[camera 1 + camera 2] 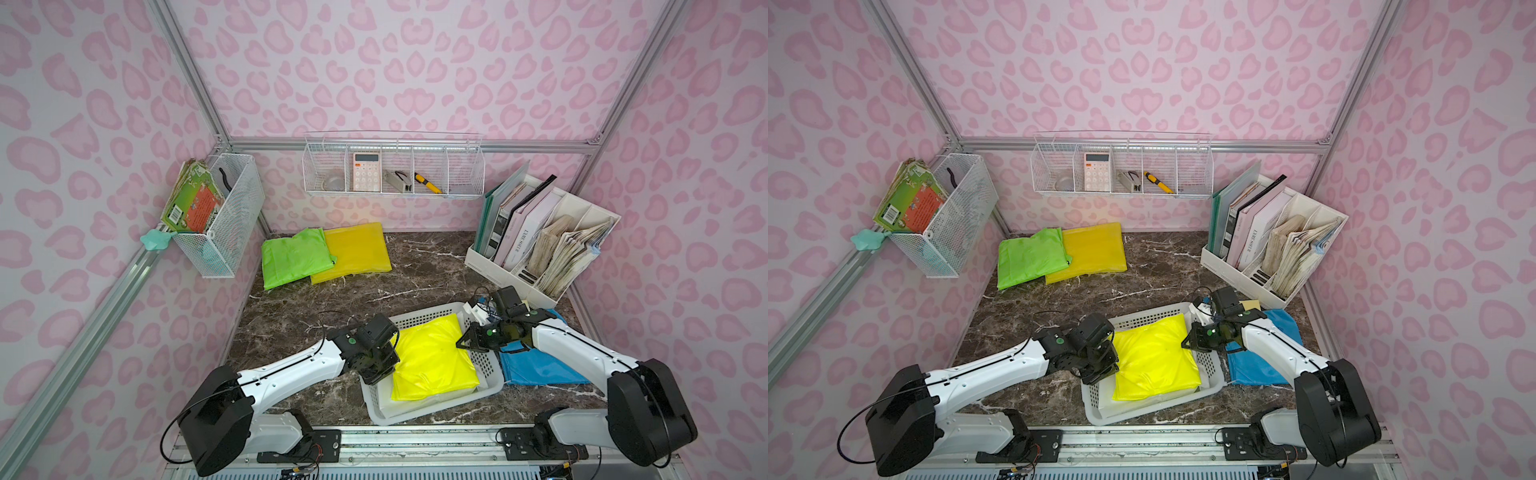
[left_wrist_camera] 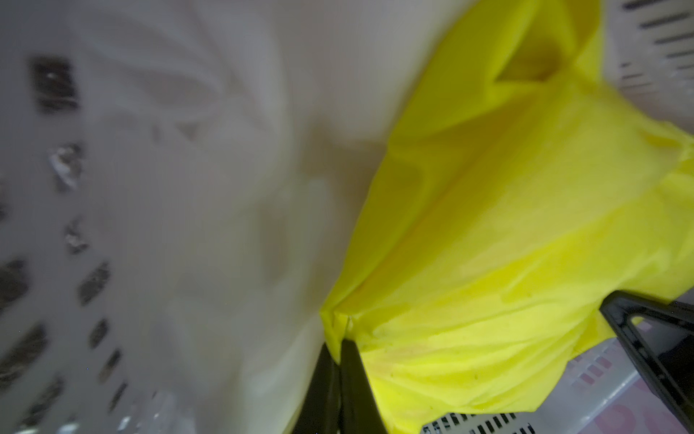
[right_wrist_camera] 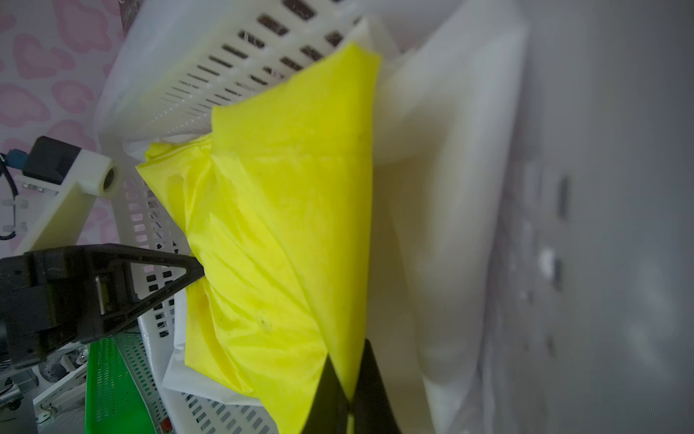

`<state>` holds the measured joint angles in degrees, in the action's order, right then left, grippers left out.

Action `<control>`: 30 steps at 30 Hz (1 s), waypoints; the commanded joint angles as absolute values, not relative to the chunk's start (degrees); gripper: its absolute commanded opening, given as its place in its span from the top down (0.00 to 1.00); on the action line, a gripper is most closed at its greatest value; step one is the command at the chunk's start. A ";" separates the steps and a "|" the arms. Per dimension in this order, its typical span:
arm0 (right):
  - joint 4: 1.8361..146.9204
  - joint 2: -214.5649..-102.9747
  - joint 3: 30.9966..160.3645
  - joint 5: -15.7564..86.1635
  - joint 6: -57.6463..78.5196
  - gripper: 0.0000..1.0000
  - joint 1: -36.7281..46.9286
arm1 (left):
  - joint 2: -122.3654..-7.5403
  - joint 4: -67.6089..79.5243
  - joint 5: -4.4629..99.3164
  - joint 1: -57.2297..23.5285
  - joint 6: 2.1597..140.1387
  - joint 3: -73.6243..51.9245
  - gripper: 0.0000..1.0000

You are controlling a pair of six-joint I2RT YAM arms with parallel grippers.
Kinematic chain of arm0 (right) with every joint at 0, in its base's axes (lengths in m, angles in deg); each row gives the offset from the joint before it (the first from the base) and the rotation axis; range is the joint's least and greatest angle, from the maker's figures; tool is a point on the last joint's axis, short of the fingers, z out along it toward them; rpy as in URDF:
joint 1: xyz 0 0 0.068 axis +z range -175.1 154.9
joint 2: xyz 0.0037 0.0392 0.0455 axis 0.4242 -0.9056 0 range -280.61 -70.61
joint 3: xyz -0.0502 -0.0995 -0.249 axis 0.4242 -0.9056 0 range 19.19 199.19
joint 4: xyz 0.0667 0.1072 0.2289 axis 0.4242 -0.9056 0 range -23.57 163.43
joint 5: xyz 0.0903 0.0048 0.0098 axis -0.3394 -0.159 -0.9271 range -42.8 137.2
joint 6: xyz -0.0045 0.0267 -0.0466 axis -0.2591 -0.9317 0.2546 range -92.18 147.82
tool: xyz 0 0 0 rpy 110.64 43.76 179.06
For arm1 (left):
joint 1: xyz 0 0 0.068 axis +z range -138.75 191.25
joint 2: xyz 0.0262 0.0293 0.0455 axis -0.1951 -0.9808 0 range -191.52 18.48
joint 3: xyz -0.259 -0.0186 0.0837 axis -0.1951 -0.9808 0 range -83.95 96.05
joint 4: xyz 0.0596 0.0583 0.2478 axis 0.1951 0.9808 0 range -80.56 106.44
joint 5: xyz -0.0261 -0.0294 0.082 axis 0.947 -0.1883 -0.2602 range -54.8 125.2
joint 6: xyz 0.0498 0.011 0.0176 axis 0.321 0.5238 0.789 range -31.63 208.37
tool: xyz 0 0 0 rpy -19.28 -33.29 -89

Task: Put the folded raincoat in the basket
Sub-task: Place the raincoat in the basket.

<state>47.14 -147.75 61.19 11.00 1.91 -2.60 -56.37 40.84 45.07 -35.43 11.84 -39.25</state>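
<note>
The left claw (image 2: 340, 342) is pinching the yellow raincoat (image 1: 432, 361) at 9 o'clock, the right claw (image 1: 459, 344) at 2 o'clock. It is lying in the basket (image 1: 415, 417). Both should be letting go gently together.

The folded raincoat (image 1: 432, 357) lies in the basket (image 1: 415, 417) — left gripper (image 2: 340, 349) and right gripper (image 1: 458, 344) at opposite edges.

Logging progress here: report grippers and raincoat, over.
Left gripper, right gripper shut on folded bright-yellow plastic raincoat. Raincoat inside low white perforated plastic basket. Nothing in the way.

Top views bright, even; wrist views dim, blurry near cam.
</note>
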 commanded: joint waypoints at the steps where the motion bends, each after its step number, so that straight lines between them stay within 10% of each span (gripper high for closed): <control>1: 47.28 -148.15 61.78 15.74 0.71 0.76 -2.51 | -57.11 47.54 43.65 -35.42 12.93 -37.74 0.92; 4: 45.15 -146.84 63.69 19.78 1.33 0.46 -2.54 | -55.99 52.47 42.00 -35.42 15.17 -34.13 0.76; 8: 42.51 -143.30 67.89 22.09 1.85 0.42 -2.42 | -52.37 64.24 35.20 -35.42 17.30 -27.08 0.65; 23: 36.55 -147.98 73.66 32.12 1.33 0.61 4.35 | -64.30 48.80 50.14 -35.57 25.65 -18.01 1.00; 30: 40.31 -144.80 69.88 30.73 0.18 0.44 4.79 | -68.02 46.11 52.60 -35.60 26.21 -18.08 0.99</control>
